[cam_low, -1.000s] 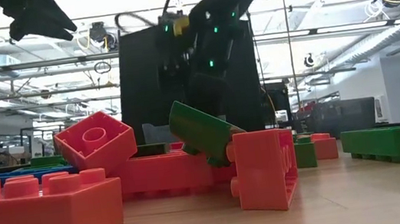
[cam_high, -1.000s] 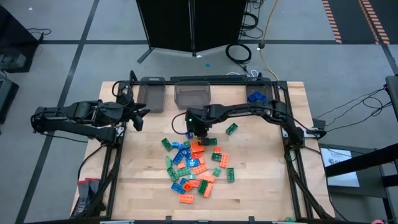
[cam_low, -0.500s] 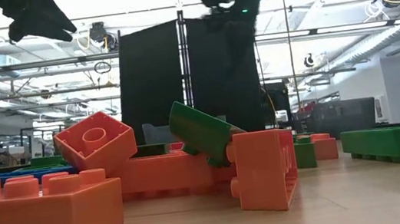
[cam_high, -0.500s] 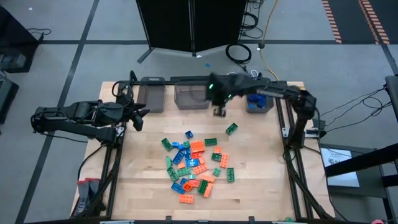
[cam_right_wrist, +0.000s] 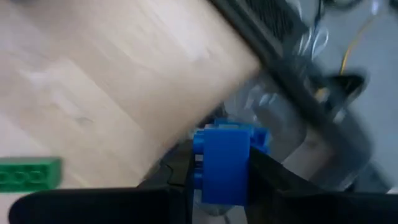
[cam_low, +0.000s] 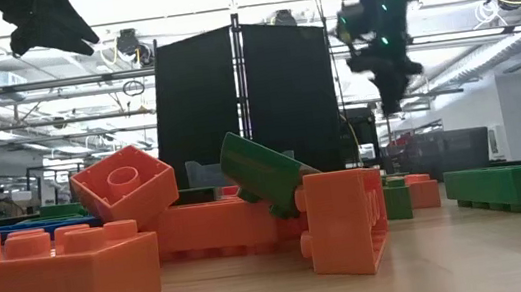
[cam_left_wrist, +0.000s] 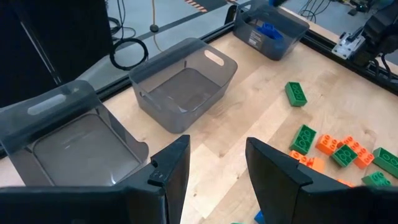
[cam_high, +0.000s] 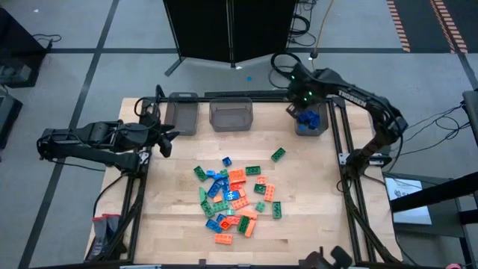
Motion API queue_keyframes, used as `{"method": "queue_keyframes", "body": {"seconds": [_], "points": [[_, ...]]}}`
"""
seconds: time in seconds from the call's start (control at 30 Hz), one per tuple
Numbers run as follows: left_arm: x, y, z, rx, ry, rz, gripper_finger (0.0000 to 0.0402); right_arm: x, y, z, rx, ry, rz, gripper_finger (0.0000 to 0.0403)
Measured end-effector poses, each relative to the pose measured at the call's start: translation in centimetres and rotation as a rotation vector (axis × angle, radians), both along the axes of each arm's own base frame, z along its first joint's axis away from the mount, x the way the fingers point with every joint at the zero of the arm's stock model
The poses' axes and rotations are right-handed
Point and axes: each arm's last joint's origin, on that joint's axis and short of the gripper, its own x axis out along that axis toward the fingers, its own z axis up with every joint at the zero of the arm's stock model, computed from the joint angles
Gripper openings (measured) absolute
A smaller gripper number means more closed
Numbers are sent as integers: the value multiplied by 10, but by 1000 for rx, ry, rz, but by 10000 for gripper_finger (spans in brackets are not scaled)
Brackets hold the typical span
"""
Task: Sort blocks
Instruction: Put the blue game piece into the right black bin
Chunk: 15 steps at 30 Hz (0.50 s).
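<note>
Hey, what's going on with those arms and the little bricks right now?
Right claw shut on a blue brick, above the right bin. Left claw open, empty, at the table's left edge. Brick pile mid-table. Nothing blocking.

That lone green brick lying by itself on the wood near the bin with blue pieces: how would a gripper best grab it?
The small green studded plastic brick lies flat, studs up, angled on the wooden table, with nothing touching it. Probably best: come straight down from above and pinch its two long side walls, fingers turned to match its slant. The narrow width suits the jaws, and the sides are flat.
</note>
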Motion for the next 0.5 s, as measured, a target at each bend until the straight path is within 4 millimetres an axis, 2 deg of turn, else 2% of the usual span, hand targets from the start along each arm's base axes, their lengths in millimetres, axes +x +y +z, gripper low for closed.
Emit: {"method": "queue_keyframes", "body": {"seconds": [0.17,0.33,0.4,0.5], "points": [[0,0,0,2,4,2,160,-14,1,-40,29,19,-96,77],[0,0,0,2,4,2,160,-20,4,-57,29,56,-142,77],[0,0,0,2,4,2,160,-20,5,-58,30,61,-146,95],[0,0,0,2,4,2,160,-20,4,-57,28,59,-144,146]]}}
